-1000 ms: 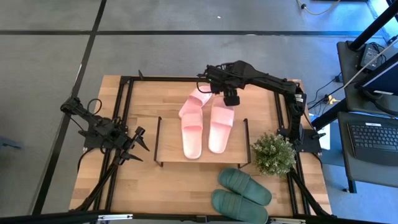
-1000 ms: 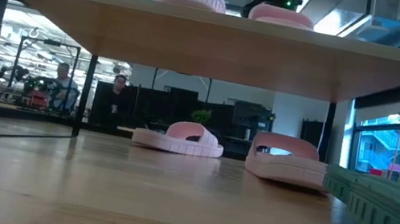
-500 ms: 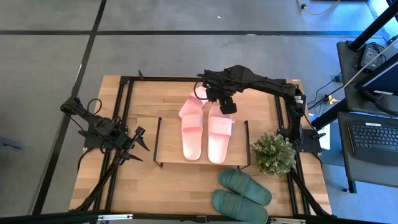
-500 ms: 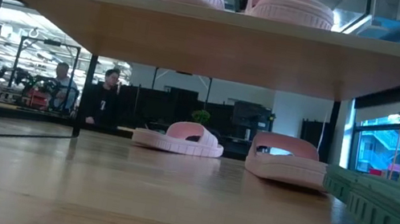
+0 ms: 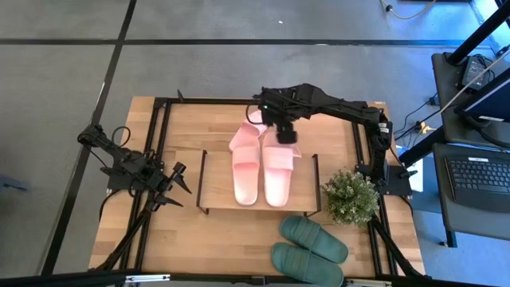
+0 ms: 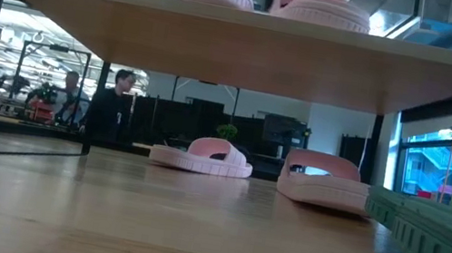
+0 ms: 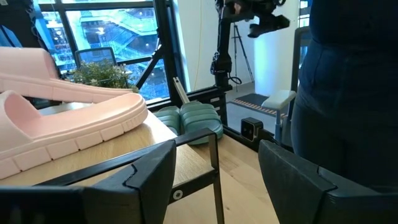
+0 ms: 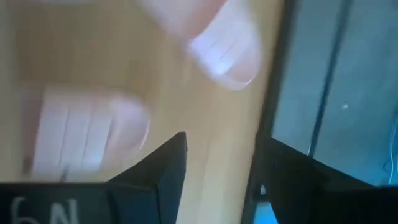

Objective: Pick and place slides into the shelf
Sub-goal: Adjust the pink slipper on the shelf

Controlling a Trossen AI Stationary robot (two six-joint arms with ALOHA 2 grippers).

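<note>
The shelf (image 5: 219, 182) stands mid-table, and its board edge (image 6: 248, 52) fills the low view. Two light pink slides lie side by side on its top, the left one (image 5: 245, 171) and the right one (image 5: 276, 175). My right gripper (image 5: 284, 134) hovers open over the right slide's far end; in its wrist view (image 8: 221, 138) only wood shows between the fingers. Two more pink slides (image 6: 203, 155) (image 6: 327, 180) rest on the table beyond the shelf. The dark green pair (image 5: 311, 239) (image 5: 307, 267) lies at the near right. My left gripper (image 5: 177, 179) (image 7: 217, 168) waits open, left of the shelf.
A potted plant (image 5: 351, 195) stands right of the shelf, just beyond the green pair. Black frame rails (image 5: 159, 143) run around the table's edges. Bare wood lies between the shelf and the near left corner. People show in the room behind (image 6: 115, 103).
My right gripper moved toward the table's left and slightly toward its near edge. The right pink slide went with it, shifting toward the near edge along the shelf top, and now lies close beside the left slide.
</note>
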